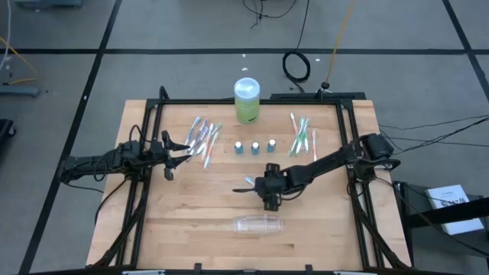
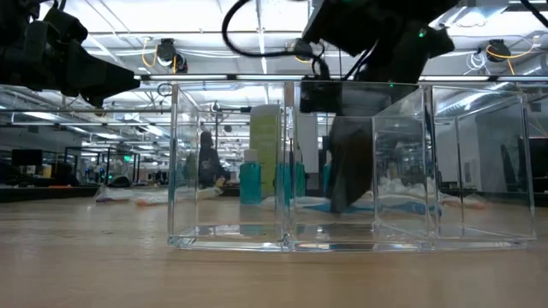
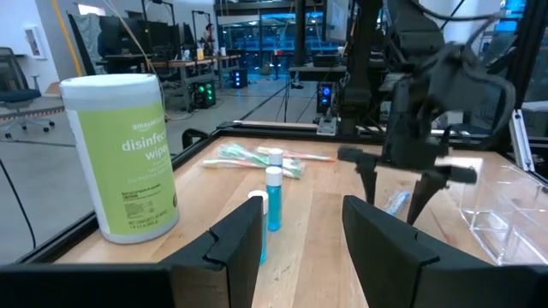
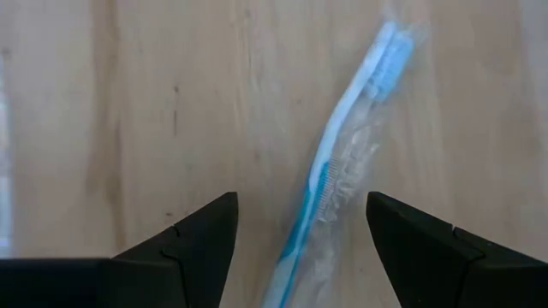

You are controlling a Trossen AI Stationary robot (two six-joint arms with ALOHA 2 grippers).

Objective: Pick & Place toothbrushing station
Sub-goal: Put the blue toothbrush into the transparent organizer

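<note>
A blue-and-white toothbrush (image 4: 342, 145) in a clear wrapper lies flat on the wood near the table's middle (image 1: 248, 181). My right gripper (image 4: 300, 205) hovers open just above it, slanting down, a finger on either side and touching nothing (image 3: 396, 175). Two heaps of toothbrushes (image 1: 205, 137) (image 1: 300, 136) lie at the back, with three small blue tubes (image 1: 255, 146) standing upright between them. A clear plastic container (image 1: 258, 224) with compartments (image 2: 342, 171) sits near the front edge. My left gripper (image 3: 301, 214) waits open at the table's left (image 1: 179, 149).
A green-and-white canister of disinfecting wipes (image 1: 247, 99) stands at the back centre. A black frame (image 1: 229, 101) runs along the table's back and sides. Bare wood lies between the single toothbrush and the container.
</note>
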